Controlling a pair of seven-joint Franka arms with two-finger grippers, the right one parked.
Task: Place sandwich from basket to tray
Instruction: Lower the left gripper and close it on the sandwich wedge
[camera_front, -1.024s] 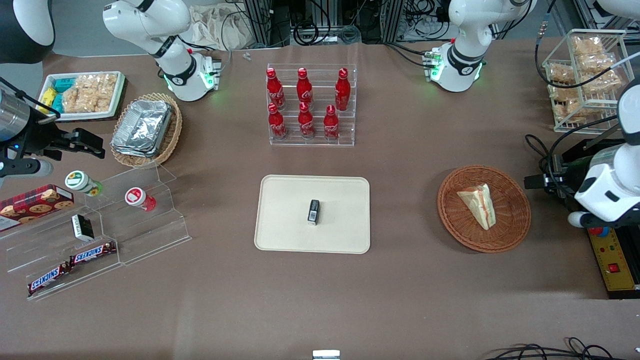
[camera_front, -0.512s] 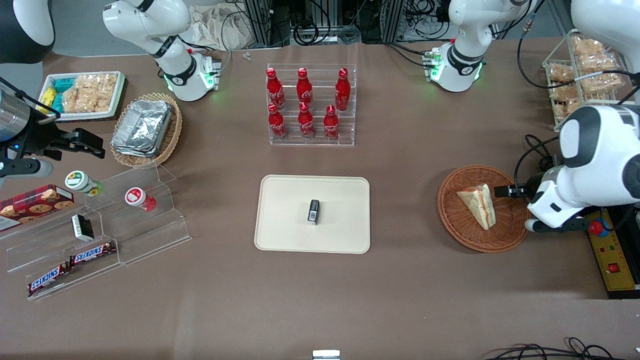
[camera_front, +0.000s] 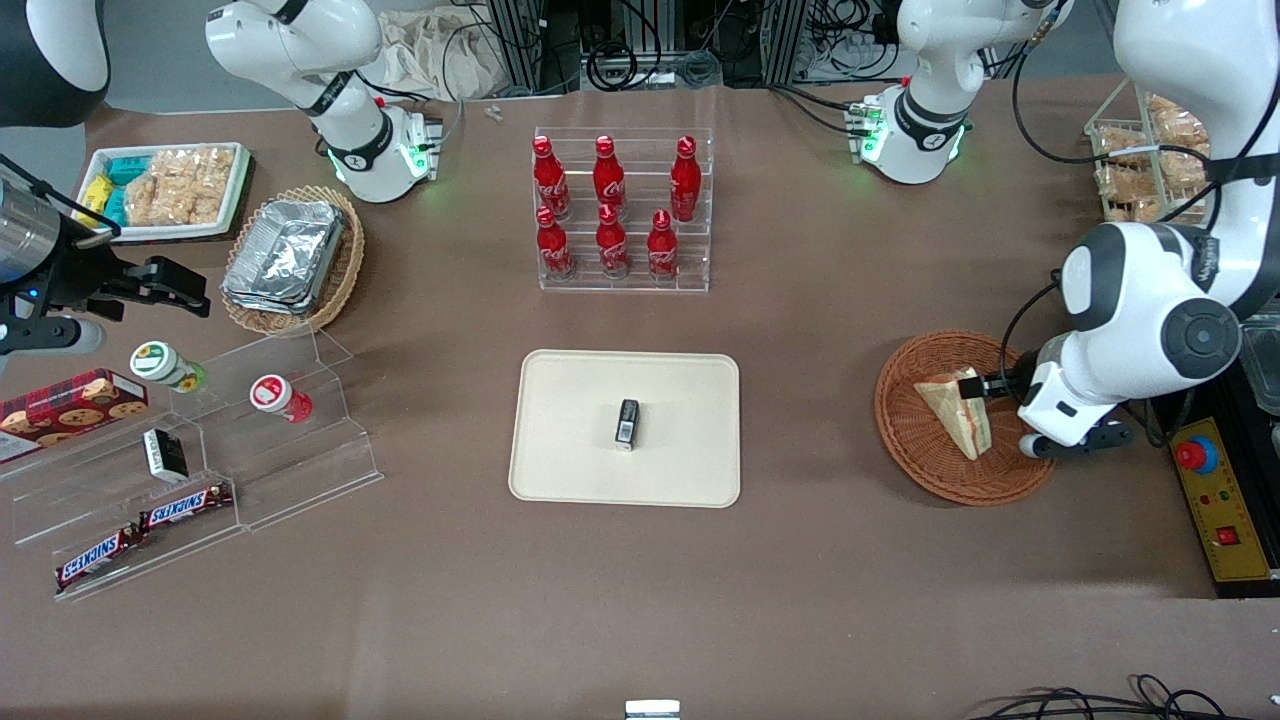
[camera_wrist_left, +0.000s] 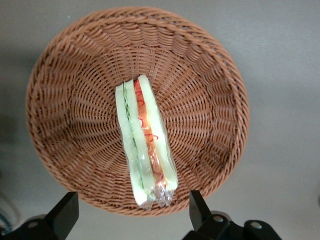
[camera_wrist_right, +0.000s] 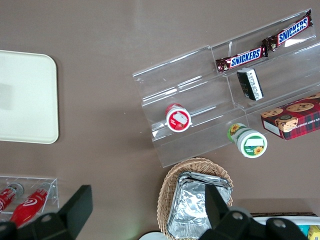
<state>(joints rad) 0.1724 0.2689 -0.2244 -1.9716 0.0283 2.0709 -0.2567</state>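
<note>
Since 0.5 s ago the working arm has swung in over the basket (camera_front: 968, 418), w/ the claw (camera_front: 975, 386) now above the sandwich (camera_front: 955, 409) rather than off at the rim. Claw is open: in the wrist view its two fingers (camera_wrist_left: 62, 214) stand wide apart, holding nothing, one each side of the sandwich's near end.

Sandwich lies in the basket, directly under the claw and stretching away from it. Its long axis runs roughly straight out from between the fingers, filling edge up, so the fingers look set to close across the thin bread faces, i.e. the narrow way.

Tray (camera_front: 560, 400) sits well apart from the claw, toward the parked arm's end of the desk, w/ a small dark box (camera_front: 627, 423) on it.
</note>
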